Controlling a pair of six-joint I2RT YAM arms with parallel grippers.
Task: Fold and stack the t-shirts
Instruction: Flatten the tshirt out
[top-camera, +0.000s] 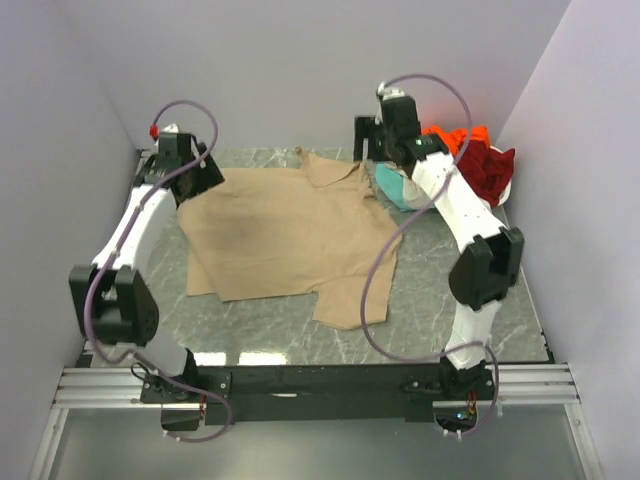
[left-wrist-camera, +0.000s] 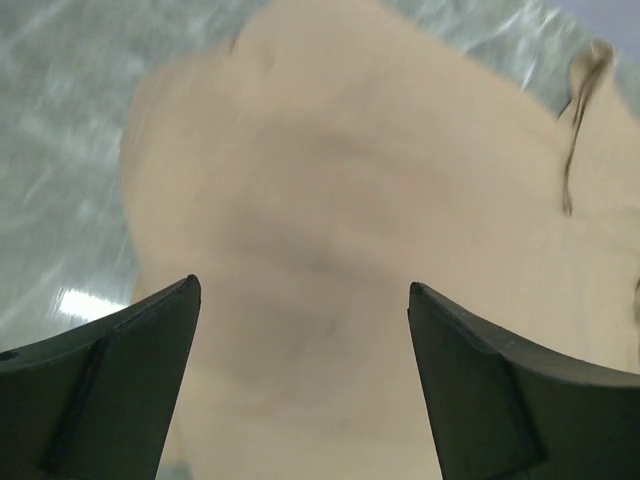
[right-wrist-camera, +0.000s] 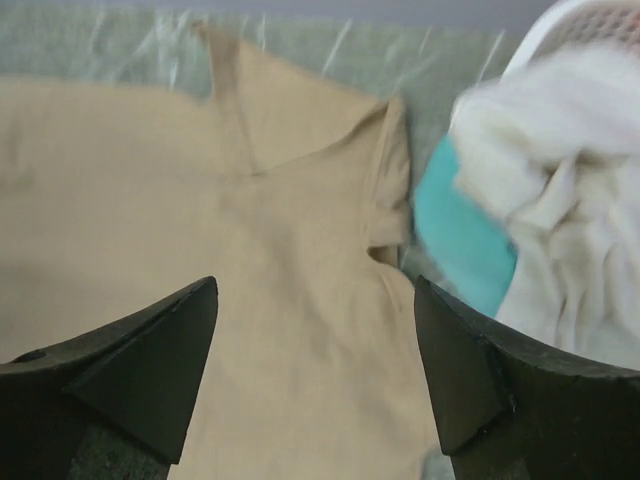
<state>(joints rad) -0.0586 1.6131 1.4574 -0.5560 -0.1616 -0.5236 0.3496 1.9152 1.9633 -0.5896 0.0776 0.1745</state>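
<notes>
Tan shirt (top-camera: 290, 235) lies spread on the counter (top-camera: 440, 300), filling the middle from about 9 to 3 o'clock. It is mostly flat, with a few shallow creases. One flap sticks out toward 5 o'clock, and a pointed piece juts toward 12 o'clock near the back wall.

Edges: the shirt's 9 o'clock edge stops short of the counter's side. Bare counter runs along 6 to 7 o'clock in front of the arm bases and again at 4 o'clock. Pale walls close off three sides.

Left fingers (left-wrist-camera: 120, 380) are spread wide with nothing between them, above the shirt's corner at 10 o'clock. Right fingers (right-wrist-camera: 140, 370) are also spread wide and empty, above the shirt's 1 o'clock corner. The right arm's purple cable (top-camera: 375, 280) loops over the shirt's 3 o'clock edge.

At 2 o'clock is a heap: orange shirt (top-camera: 460, 138), dark red shirt (top-camera: 492, 165), teal shirt (right-wrist-camera: 460, 240) and cream shirt (right-wrist-camera: 560, 150). It lies by a white mesh basket (right-wrist-camera: 590, 20), which the frame cuts off.

Hard to read: the left wrist view is blurred. From above, the right arm covers most of the teal and cream cloth. I cannot tell which pieces are inside the basket.
</notes>
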